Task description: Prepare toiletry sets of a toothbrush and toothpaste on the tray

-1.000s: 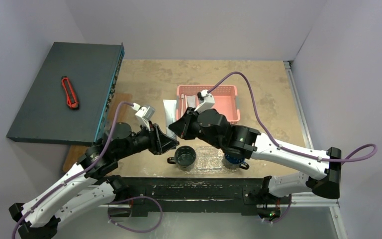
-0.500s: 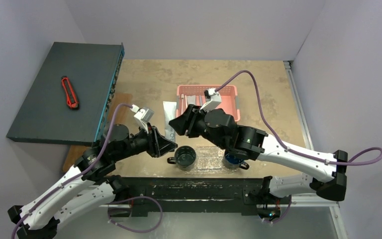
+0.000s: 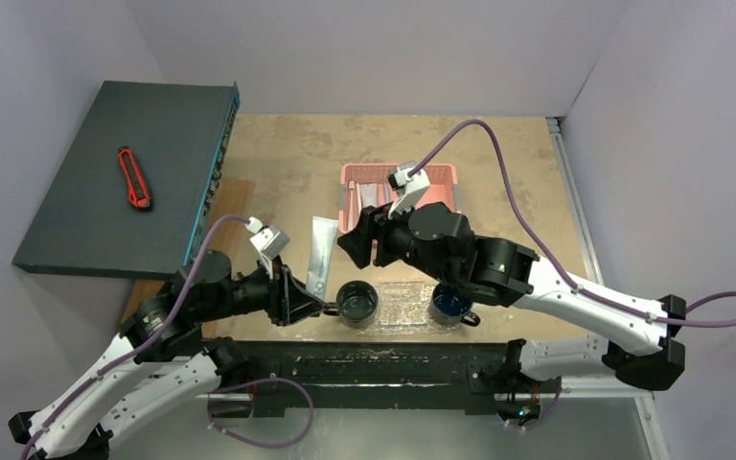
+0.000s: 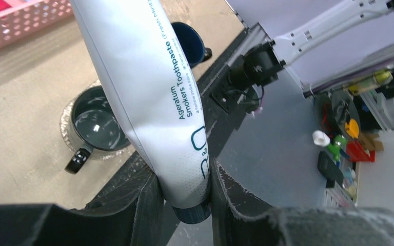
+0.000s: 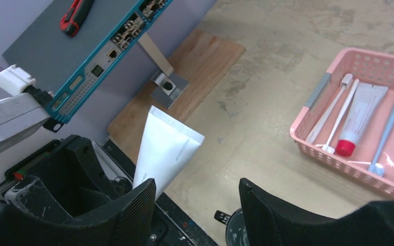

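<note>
My left gripper (image 3: 299, 300) (image 4: 184, 190) is shut on the cap end of a white toothpaste tube (image 3: 319, 255) (image 4: 146, 87), which sticks up and away from it, left of the dark green mug (image 3: 356, 303) (image 4: 93, 125). The blue mug (image 3: 449, 307) (image 4: 190, 42) stands to the right; both mugs are on the transparent tray (image 3: 403, 302). My right gripper (image 3: 359, 240) (image 5: 197, 205) hangs open over the table with nothing between its fingers, the tube (image 5: 165, 148) just beyond its left finger. The pink basket (image 3: 446, 206) (image 5: 308, 123) holds a red-capped tube (image 5: 358, 118) and a pale-blue toothbrush (image 5: 388, 128).
A dark grey box (image 3: 105, 182) with a red utility knife (image 3: 134, 177) on top stands at the left, overhanging a wooden board (image 3: 235, 192) (image 5: 195, 66). A white toothbrush (image 5: 333, 114) also lies in the basket. The table's black front edge runs just below the mugs.
My right gripper has opened, let go of the white tube and drawn back to the right. My left arm has pulled the tube down toward the near-left.
</note>
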You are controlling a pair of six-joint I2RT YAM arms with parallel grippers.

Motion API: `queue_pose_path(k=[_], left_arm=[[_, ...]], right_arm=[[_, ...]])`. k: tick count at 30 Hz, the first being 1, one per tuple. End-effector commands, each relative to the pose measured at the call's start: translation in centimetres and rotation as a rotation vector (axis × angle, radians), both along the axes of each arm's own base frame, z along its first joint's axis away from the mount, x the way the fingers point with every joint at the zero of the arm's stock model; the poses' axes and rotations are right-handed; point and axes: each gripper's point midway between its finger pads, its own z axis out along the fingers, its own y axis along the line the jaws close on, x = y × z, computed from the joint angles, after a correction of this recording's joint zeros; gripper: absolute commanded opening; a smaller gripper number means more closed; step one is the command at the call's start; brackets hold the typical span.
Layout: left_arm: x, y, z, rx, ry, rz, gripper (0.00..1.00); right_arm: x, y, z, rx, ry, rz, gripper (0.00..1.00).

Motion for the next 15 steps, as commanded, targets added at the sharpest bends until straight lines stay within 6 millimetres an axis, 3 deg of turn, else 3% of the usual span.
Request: queue_pose_path(k=[1,15], left_arm=[[-3.0,0.4,2.5,-0.028,-0.071,-0.165,0.00],[-9.0,2.4,3.0,-0.043,-0.101,-0.429,0.00]], right_arm=[[-1.3,-0.6,2.6,-0.074,-0.127,0.143,0.63],[-6.8,-0.1,4.0,-0.027,-0.219,0.504,0.69]])
